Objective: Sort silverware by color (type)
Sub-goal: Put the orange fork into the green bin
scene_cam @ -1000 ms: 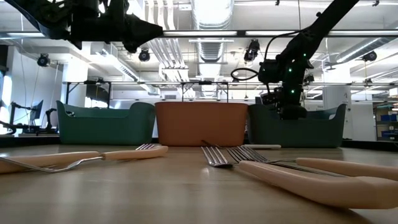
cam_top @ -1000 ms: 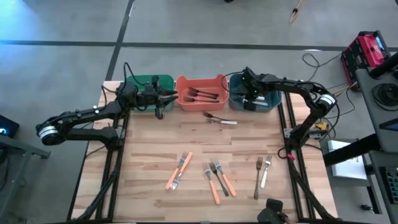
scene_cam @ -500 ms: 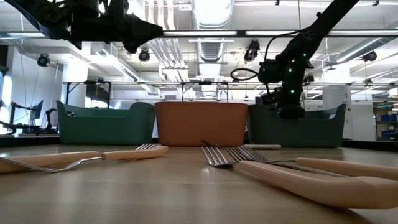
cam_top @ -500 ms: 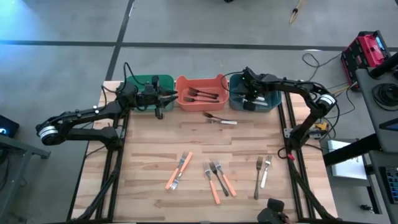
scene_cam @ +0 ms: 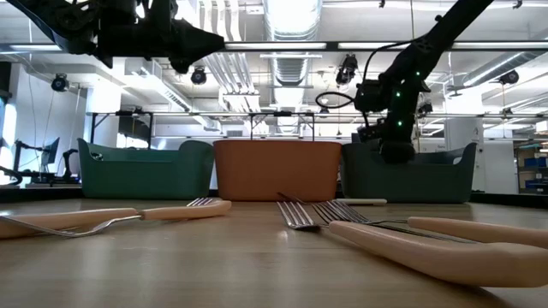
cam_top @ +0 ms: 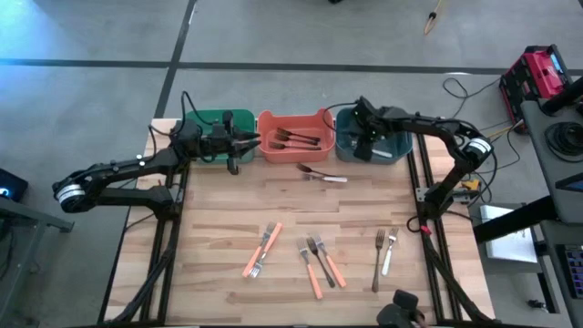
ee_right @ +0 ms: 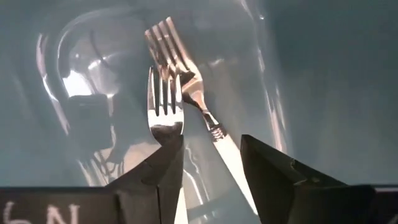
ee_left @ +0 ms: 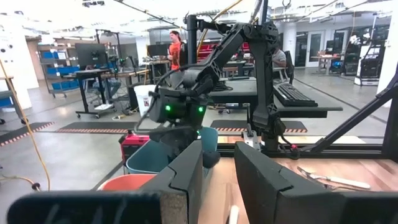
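My right gripper (cam_top: 367,146) hangs low inside the blue bin (cam_top: 399,153), open. Two silver forks (ee_right: 186,93) lie on the bin's floor just ahead of its fingers. One fork's handle runs behind one finger, the other's pale handle (ee_right: 231,167) into the gap, and I cannot tell if either is touched. My left gripper (cam_top: 252,142) waits in the air where the green bin (cam_top: 211,126) meets the orange bin (cam_top: 293,117). Its fingers (ee_left: 189,168) stand slightly apart with a pale handle held between them. Dark forks (cam_top: 293,138) lie in the orange bin.
On the wooden table (cam_top: 209,219) lie an orange-handled pair (cam_top: 262,248), a mixed group (cam_top: 319,261), a silver pair (cam_top: 383,250), and two forks (cam_top: 321,175) just in front of the orange bin. A person stands in the room beyond the table, seen in the left wrist view.
The pale fork handle that showed beside my right gripper in the blue bin no longer shows from above, and silver forks now lie on the bin's floor. The gripper has stayed low over the bin.
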Robot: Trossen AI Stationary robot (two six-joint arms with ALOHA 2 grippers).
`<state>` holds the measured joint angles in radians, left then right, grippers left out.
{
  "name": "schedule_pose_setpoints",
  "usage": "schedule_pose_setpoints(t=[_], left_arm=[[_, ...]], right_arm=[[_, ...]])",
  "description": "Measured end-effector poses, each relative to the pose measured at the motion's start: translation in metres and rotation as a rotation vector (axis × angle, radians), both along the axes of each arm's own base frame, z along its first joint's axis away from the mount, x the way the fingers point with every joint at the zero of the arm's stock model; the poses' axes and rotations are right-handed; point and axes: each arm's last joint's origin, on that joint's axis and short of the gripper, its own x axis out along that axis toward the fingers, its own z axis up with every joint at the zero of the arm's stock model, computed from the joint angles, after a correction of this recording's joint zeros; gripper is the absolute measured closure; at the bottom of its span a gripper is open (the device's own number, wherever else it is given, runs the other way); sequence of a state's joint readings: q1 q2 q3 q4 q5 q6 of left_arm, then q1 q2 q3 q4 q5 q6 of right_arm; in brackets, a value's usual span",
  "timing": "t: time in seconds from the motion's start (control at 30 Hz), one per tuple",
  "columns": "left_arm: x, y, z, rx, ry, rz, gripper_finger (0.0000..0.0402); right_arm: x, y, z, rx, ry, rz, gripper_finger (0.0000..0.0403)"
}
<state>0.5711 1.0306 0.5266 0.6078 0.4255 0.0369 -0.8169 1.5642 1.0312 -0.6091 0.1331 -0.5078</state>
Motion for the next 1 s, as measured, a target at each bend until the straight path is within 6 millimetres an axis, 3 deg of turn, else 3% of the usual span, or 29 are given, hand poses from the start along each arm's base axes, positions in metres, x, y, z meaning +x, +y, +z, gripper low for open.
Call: schedule_pose_setpoints(t=[0.23, 0.4, 0.73, 1.0], left_arm=[[0.001, 0.000, -0.007, -0.128, 0.054, -0.006, 0.0325], [0.003, -0.005, -0.017, -0.279, 0.130, -0.029, 0.0325], [0.018, -0.047, -0.037, -0.549, 0.326, -0.096, 0.0325], [0.020, -0.098, -0.057, -0.657, 0.537, -0.002, 0.0325]], right_arm=[[0.008, -0.003, 0.032, 0.023, -0.028, -0.084, 0.0258], [0.015, 0.007, 0.063, 0.009, -0.072, -0.098, 0.0259], [0.025, 0.068, 0.125, -0.102, -0.359, -0.045, 0.0265], [0.032, 0.121, 0.148, -0.106, -0.537, 0.069, 0.0279]])
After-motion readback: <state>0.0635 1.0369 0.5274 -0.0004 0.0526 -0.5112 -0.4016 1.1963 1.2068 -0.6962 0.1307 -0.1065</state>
